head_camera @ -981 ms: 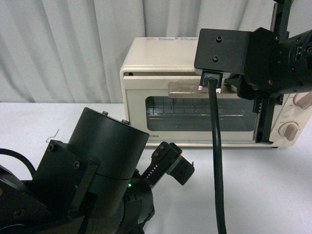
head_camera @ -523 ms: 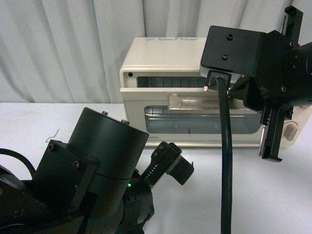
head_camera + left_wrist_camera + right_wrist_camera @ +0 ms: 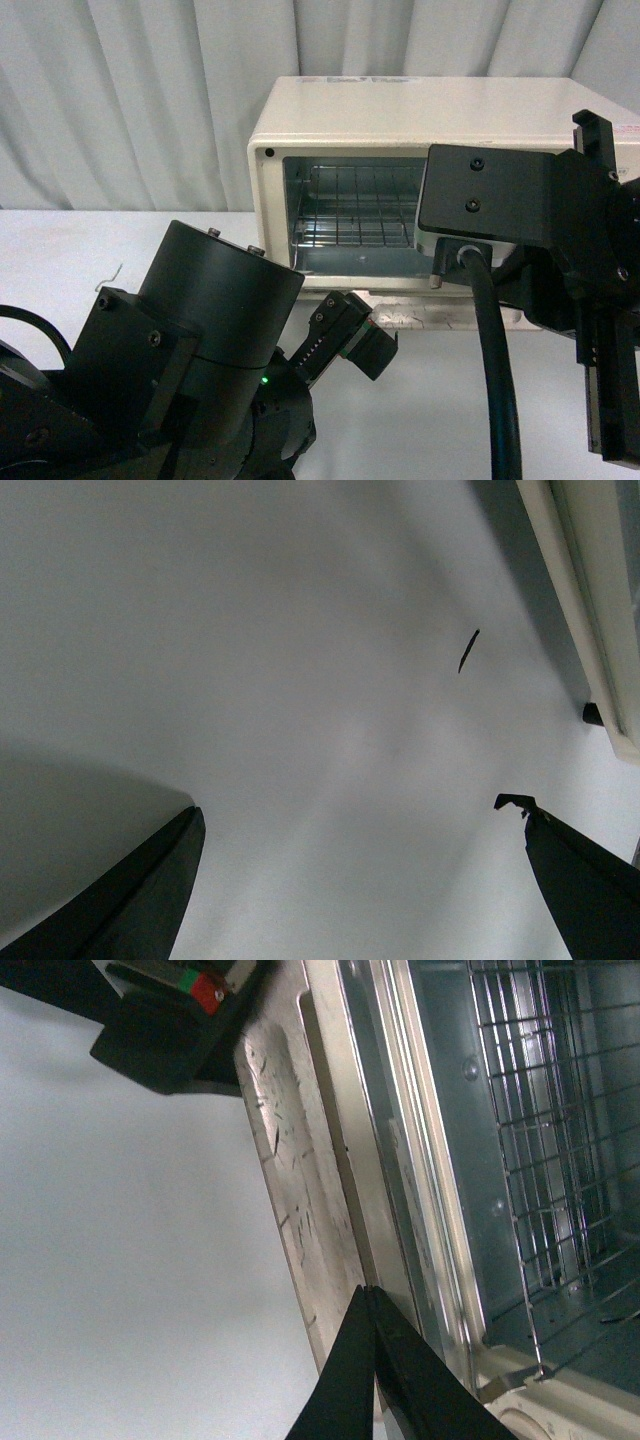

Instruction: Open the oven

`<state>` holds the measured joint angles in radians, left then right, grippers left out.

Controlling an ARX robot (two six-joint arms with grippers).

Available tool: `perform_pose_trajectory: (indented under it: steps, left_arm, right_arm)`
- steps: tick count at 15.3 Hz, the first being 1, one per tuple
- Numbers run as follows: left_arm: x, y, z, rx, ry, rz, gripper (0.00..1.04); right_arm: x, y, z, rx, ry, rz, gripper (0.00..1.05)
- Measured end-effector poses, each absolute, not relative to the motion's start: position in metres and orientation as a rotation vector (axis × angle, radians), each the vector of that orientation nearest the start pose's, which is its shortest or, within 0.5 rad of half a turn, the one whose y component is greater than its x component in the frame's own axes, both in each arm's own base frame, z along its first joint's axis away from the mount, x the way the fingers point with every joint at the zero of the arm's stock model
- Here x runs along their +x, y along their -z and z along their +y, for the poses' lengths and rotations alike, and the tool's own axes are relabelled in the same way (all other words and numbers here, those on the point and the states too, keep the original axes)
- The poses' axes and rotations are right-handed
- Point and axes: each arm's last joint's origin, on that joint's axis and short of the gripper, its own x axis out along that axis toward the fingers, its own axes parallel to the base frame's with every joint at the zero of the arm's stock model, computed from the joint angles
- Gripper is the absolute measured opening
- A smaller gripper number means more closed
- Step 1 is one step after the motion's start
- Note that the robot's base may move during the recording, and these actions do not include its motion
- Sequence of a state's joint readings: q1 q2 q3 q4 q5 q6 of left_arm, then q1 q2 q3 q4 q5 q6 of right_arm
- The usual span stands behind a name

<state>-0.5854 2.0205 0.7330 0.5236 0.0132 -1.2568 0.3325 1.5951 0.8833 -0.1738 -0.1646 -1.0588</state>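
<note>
Gaping: one oven [image 3: 400, 110], left gripper [image 3: 360, 880].

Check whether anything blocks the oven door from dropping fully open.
Nothing visible does. The door of the oven is already swung down near flat. The left gripper sits close by its front corner, and whether they touch is unclear.

Soft, even, fairly dim light. Glare streaks the oven [image 3: 450, 1160] interior; a broad soft shadow crosses the table [image 3: 300, 680].
</note>
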Motion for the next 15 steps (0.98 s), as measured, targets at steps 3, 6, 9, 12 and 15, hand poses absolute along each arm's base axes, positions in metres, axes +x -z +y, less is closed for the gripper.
perform_pose_trajectory:
  steps: [3,6,9,12,15]
  left_arm:
    - [0.275,-0.056,-0.183,-0.943,0.023,0.972,0.98]
    - [0.275,-0.056,-0.183,-0.943,0.023,0.972,0.98]
    - [0.275,-0.056,-0.183,-0.943,0.023,0.972,0.98]
    - [0.275,-0.056,-0.183,-0.942,0.023,0.972,0.98]
    - [0.275,-0.056,-0.183,-0.943,0.023,0.972,0.98]
  right_arm:
    - [0.292,-0.199,0.1,-1.027,-0.867,0.524,0.02]
    - [0.293,-0.234,0.092,-1.017,-0.809,0.428,0.02]
    - [0.297,-0.263,0.082,-1.018,-0.73,0.351,0.3]
    - [0.296,-0.269,0.081,-1.02,-0.72,0.332,0.63]
    - [0.296,-0.269,0.081,-1.02,-0.72,0.333,0.97]
